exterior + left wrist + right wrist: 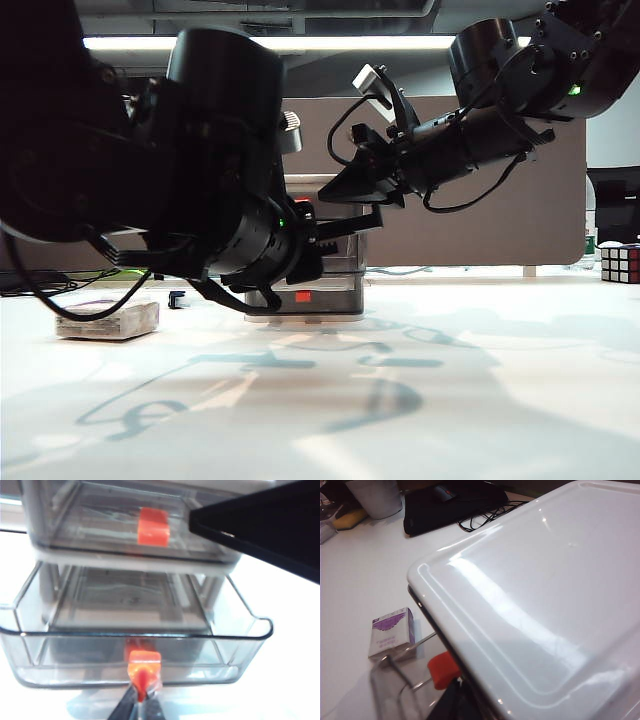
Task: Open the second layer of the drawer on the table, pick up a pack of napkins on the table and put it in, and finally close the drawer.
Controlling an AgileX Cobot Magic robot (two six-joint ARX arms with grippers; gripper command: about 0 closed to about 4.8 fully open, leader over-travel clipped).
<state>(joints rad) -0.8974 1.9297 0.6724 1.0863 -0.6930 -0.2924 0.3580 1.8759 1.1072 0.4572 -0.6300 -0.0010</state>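
From the side of the room, the left gripper (pixel 325 240) sits low at the front of the drawer cabinet (pixel 335 285), which stands toward the far middle of the surface (pixel 450 400). The right gripper (pixel 345 190) rests at the cabinet's top as if bracing it; its fingers are together. The pack of napkins (pixel 110 320) lies well apart, toward the surface's left edge, untouched.

The left wrist camera shows the left gripper's fingers (pixel 131 706) together, pinched on the red-orange tab (pixel 144 662) of the second layer (pixel 135 645). That drawer stands pulled well out and looks empty. The drawer above (pixel 130 520) is closed, and nothing shows inside it, though the smoky plastic blurs things.

From the right wrist camera, the cabinet's white top (pixel 545 590) fills the view, with the open drawer's corner and tab (pixel 442 670) below and the napkin pack (pixel 392 632) beyond on the surface.

The risk, I'd say: the tab is small and the pinch narrow, so further pulling could slip the fingers off or draw the drawer clean out of its frame; if the bracing arm lifts early, the light cabinet could slide.
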